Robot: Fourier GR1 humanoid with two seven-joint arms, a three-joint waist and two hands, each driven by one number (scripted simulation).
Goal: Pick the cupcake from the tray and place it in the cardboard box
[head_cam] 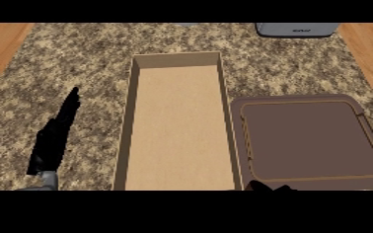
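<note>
Cupcake unseen, perhaps hidden by right hand (268, 186), grip unclear, at tray (302, 140); left hand (55, 138) open

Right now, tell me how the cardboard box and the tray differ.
The cardboard box is light tan, long and narrow, with tall upright walls; the tray is dark brown, wider and squarer, with a low rim and rounded corners. The box stands mid-counter; the tray lies to its right, its near edge partly hidden by the right hand. Both sit close together on the speckled counter, and no cupcake shows in either.
</note>
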